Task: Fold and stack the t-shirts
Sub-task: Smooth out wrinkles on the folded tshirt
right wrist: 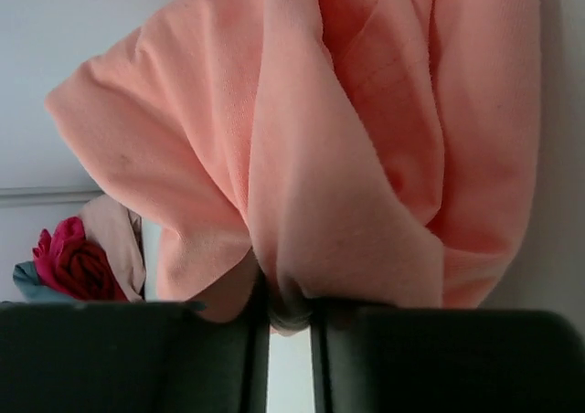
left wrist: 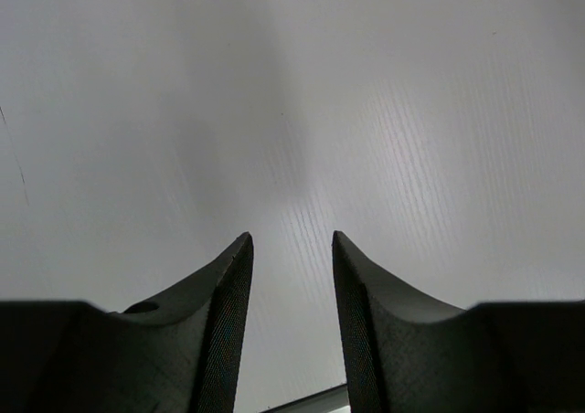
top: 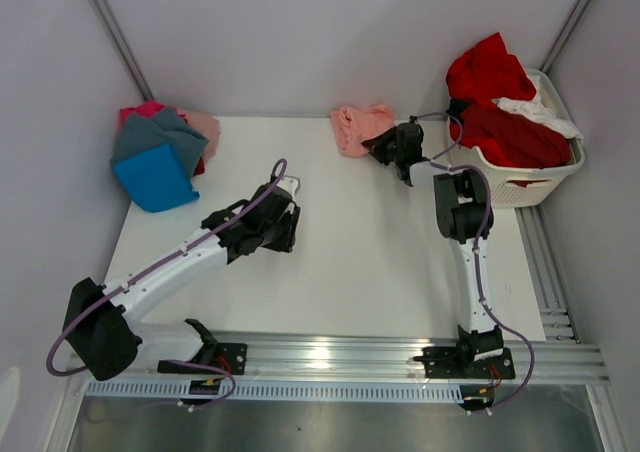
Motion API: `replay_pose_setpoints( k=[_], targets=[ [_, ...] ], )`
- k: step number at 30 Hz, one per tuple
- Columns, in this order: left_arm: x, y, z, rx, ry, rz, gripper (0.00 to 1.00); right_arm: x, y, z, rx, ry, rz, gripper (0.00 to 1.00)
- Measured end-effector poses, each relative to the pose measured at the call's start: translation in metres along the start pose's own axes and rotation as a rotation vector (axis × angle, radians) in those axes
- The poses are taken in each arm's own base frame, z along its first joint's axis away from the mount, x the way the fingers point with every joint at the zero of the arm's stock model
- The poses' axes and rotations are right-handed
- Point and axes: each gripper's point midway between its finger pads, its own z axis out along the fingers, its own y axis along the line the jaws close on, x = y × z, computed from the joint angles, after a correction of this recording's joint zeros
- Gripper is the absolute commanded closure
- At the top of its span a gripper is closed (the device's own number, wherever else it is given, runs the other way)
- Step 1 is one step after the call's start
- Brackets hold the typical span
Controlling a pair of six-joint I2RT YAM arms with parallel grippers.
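Overhead, the salmon-pink t-shirt (top: 360, 127) lies bunched just left of the laundry basket (top: 545, 184). The right gripper (top: 388, 144) is at its near edge, its grip hidden. The right wrist view shows the jaws narrowed onto a fold of that cloth. Farther left of the basket, the left gripper (left wrist: 292, 241) is parted over the table (left wrist: 411, 111), holding nothing.

We see a salmon-pink soft cloth t-shirt (right wrist: 302, 157), matt and finely knit. The white table top (left wrist: 411, 139) looks smooth, faintly ribbed, perhaps plastic. The left gripper (left wrist: 291, 280) has matt black fingers (left wrist: 228, 331), finely grooved inside.
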Motion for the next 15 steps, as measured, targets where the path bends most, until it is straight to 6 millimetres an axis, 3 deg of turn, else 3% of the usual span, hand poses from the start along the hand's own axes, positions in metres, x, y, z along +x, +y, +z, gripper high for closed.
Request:
replay_pose_setpoints(
  k=[2,5,7,11,15],
  targets=[
    [0.0,0.001,-0.001,-0.002,-0.002,0.0,0.56,0.004,-0.001,0.0,0.004,0.011,-0.013,0.98],
    [0.0,0.001,-0.001,-0.002,-0.003,0.0,0.56,0.008,-0.003,-0.003,0.006,0.03,-0.028,1.0],
    [-0.001,0.001,-0.001,-0.002,-0.004,0.0,0.56,0.019,-0.007,-0.016,0.018,0.06,-0.038,1.0],
    [0.0,0.001,-0.001,-0.004,-0.003,-0.001,0.56,0.057,-0.005,-0.057,0.063,0.172,-0.11,1.0],
    [0.001,0.004,0.0,-0.018,0.002,0.001,0.56,0.121,0.008,-0.12,0.089,0.365,-0.224,1.0]
  ],
)
